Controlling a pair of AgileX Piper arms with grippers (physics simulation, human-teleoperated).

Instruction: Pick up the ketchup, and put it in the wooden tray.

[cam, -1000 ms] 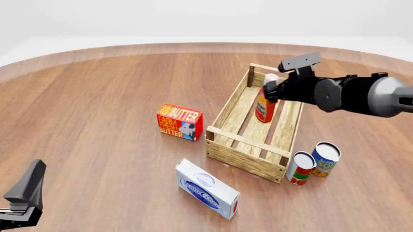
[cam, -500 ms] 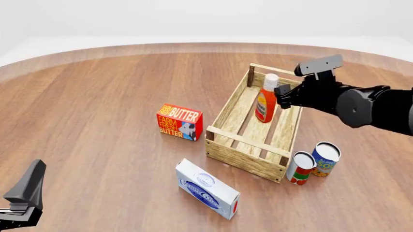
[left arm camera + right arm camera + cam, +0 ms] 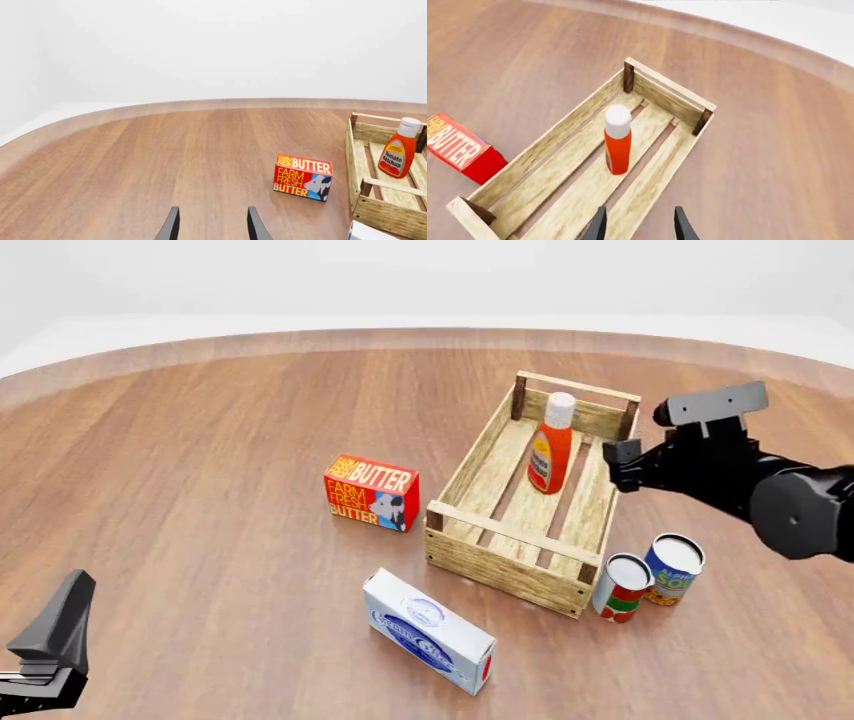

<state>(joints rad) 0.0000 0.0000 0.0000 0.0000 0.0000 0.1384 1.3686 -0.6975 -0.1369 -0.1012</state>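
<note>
The ketchup (image 3: 550, 444), a red-orange bottle with a white cap, stands upright on the slats of the wooden tray (image 3: 513, 529), toward its far end. My right gripper (image 3: 622, 466) is open and empty, hanging just to the right of the tray and apart from the bottle. In the right wrist view the ketchup (image 3: 617, 145) stands free in the wooden tray (image 3: 668, 89), beyond the spread fingers of the right gripper (image 3: 638, 228). My left gripper (image 3: 212, 228) is open over bare table at the near left, and from there the ketchup (image 3: 398, 154) shows far off.
A butter box (image 3: 372, 492) lies left of the tray. A white carton (image 3: 429, 631) lies in front of it. Two cans (image 3: 647, 575) stand by the tray's near right corner. The left gripper (image 3: 56, 632) shows at the bottom left edge.
My right gripper has let go of the ketchup and drawn back to the right, out past the tray's side. The bottle stays upright in the tray. The left arm has not moved.
</note>
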